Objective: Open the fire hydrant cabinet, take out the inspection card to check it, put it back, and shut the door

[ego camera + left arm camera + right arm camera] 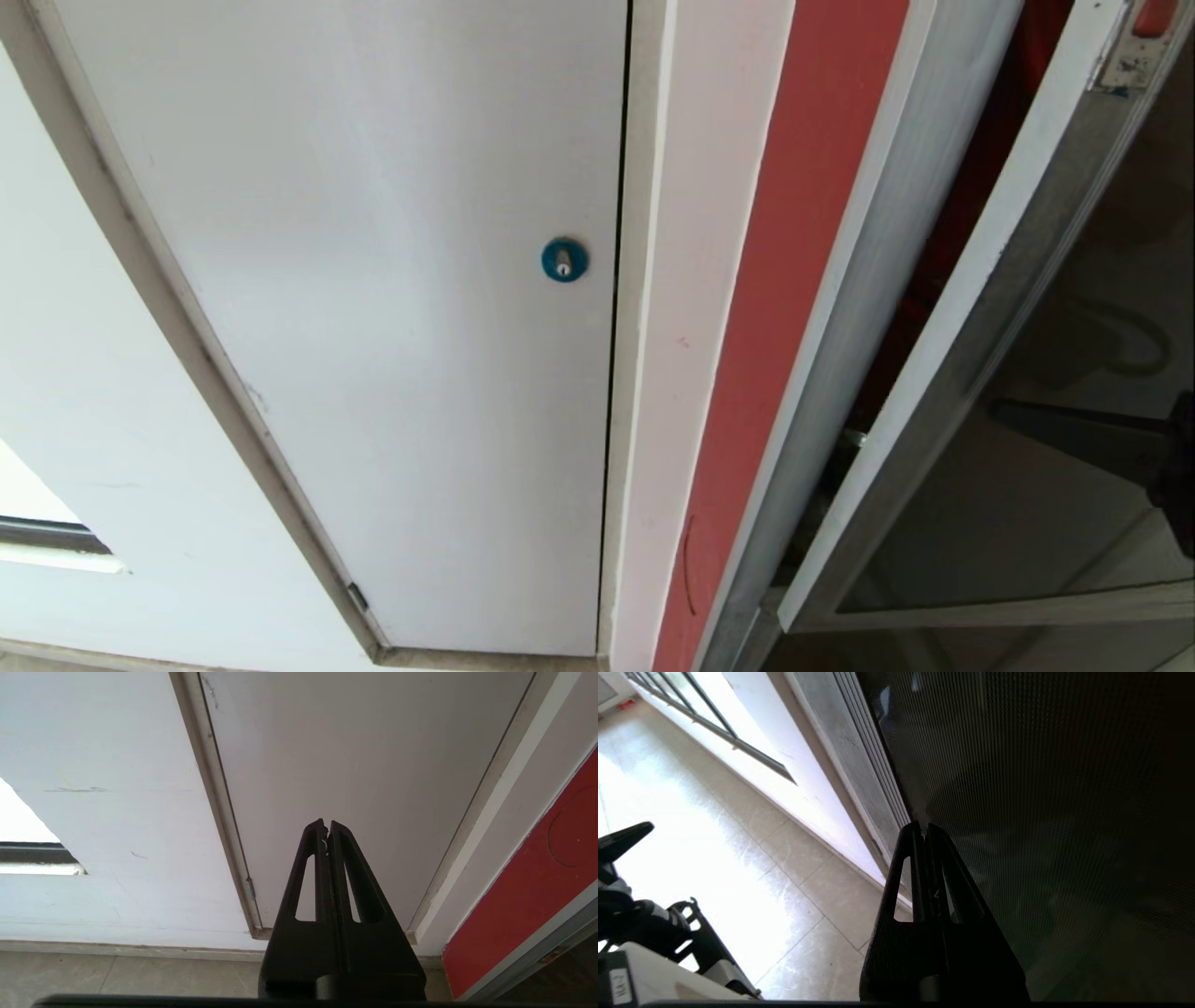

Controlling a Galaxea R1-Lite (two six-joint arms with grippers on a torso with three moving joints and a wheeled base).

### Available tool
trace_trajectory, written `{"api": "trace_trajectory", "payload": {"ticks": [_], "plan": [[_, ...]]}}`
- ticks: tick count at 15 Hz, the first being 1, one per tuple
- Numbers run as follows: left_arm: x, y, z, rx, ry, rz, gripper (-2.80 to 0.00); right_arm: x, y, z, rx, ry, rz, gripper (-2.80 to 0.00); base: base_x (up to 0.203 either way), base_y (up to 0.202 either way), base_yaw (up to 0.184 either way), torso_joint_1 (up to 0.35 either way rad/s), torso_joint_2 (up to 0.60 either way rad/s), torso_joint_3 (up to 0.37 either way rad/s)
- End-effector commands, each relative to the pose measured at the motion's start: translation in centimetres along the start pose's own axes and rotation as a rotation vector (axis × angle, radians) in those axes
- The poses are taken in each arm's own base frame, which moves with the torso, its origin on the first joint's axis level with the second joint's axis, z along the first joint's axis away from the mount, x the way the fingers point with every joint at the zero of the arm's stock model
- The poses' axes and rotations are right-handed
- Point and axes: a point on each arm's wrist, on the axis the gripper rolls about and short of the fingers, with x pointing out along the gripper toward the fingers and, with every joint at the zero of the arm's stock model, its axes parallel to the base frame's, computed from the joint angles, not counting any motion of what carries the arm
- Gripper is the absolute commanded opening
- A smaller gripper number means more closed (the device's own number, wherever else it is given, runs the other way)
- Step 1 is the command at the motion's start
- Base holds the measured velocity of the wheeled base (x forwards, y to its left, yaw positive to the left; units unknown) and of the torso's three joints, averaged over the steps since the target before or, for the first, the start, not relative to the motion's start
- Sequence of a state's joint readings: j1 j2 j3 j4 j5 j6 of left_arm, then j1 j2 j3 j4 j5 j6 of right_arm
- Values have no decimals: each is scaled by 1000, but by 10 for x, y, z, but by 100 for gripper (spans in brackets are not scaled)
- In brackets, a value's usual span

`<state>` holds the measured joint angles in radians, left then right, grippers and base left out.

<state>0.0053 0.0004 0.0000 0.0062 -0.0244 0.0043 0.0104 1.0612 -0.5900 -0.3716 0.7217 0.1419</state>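
the right tool (925,830), fingers pressed together and empty, points at the door (1041,812) glass, its tips near the silver frame edge

You find no legible text, label, brand or number here: the white panel (373,280) bears only a round blue lock (564,259), and the small label (620,985) on the robot's base is unreadable.

My left gripper (327,828), fingers pressed together, empty, points at the white panel (364,760); red cabinet side (528,905) beside; tiled floor (140,975) below.
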Motion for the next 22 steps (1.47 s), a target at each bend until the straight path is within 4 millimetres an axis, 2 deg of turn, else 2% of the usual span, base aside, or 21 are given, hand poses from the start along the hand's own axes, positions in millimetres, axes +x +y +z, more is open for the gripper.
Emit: {"api": "trace_trajectory", "payload": {"ticks": [1,4,10,14,22], "plan": [[0,0,0,0,1,1,-280,18,-17,-3,39,43,-11,-280,0,0,0,0,0,0],[0,0,0,0,0,1,-280,27,-25,-2,37,56,-17,-280,0,0,0,0,0,0],[0,0,0,0,1,1,-280,31,-23,-9,34,82,-6,-280,0,0,0,0,0,0],[0,0,0,0,1,1,-280,43,-22,-14,-2,115,-35,-280,0,0,0,0,0,0],[0,0,0,0,1,1,-280,52,-25,-11,-9,115,-80,-280,0,0,0,0,0,0]]}}
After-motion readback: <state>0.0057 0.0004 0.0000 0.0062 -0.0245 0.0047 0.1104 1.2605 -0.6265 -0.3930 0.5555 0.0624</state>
